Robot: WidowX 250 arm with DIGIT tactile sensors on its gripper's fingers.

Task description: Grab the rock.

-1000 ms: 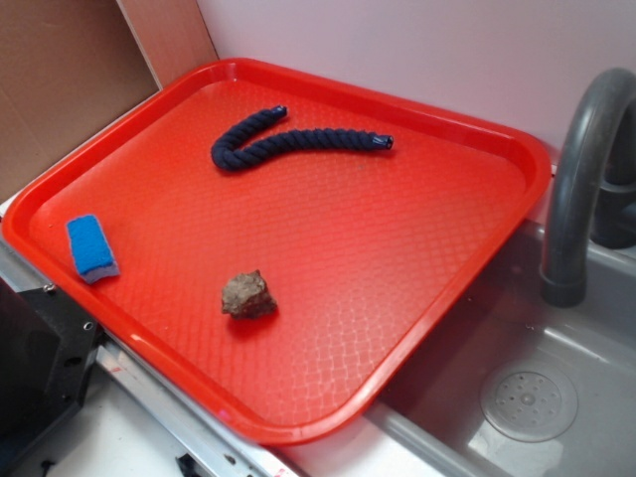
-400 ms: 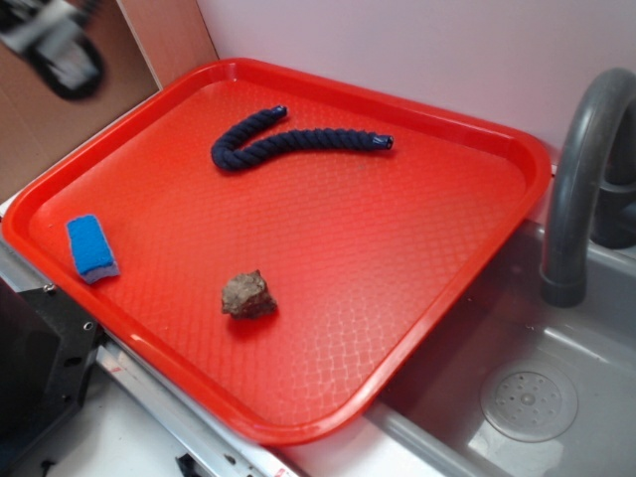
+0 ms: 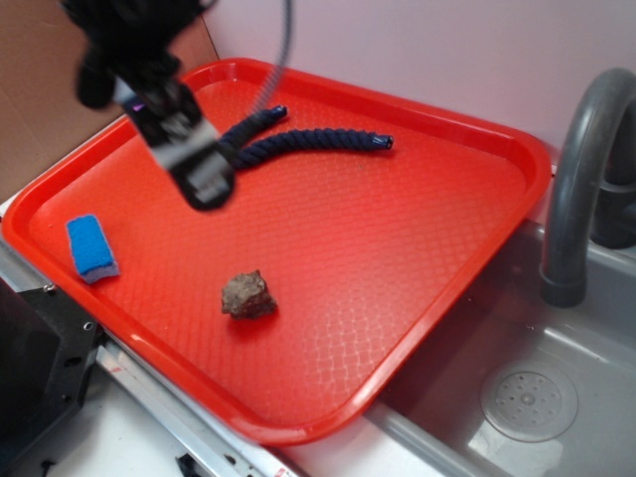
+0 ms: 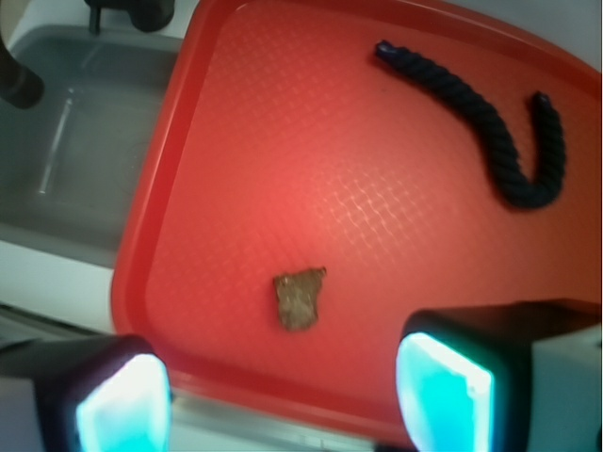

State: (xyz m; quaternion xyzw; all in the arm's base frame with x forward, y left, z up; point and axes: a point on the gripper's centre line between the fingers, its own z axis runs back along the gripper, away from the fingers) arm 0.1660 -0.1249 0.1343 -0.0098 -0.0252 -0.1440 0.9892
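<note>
**Exterior view: arm now over the tray, rock untouched**

Exterior view, compared with the frame 0.4 s ago: we note the gripper (image 3: 204, 184) has come in from the upper left corner, where it was only a blur against the brown board, and now hangs above the far-left part of the red tray (image 3: 477, 129). It is motion-blurred and partly covers the left bend of the navy rope (image 3: 318, 139). A second ago no arm showed at all. Rock, rope and blue sponge (image 3: 91, 248) lie just where they lay in both earlier frames.

From the wrist view we see the two fingers (image 4: 448, 386) spread wide apart at the bottom edge, pads glowing cyan, nothing between them: the pincer is released.

The rock (image 3: 248, 295) sits on the tray's near half, towards the front rim, well apart from the rope and from the sponge at the left edge. We record it as a small lumpy stone, brown-grey, rough-surfaced, with an angular, uneven outline and a dark shadow beneath. In the wrist view the rock (image 4: 300, 299) appears between and above the two pads, clear of both, flatter and tan with a notched upper edge. The gripper is well apart from it.

Grey sink (image 3: 527, 397) and faucet (image 3: 576, 189) lie to the tray's right.
</note>
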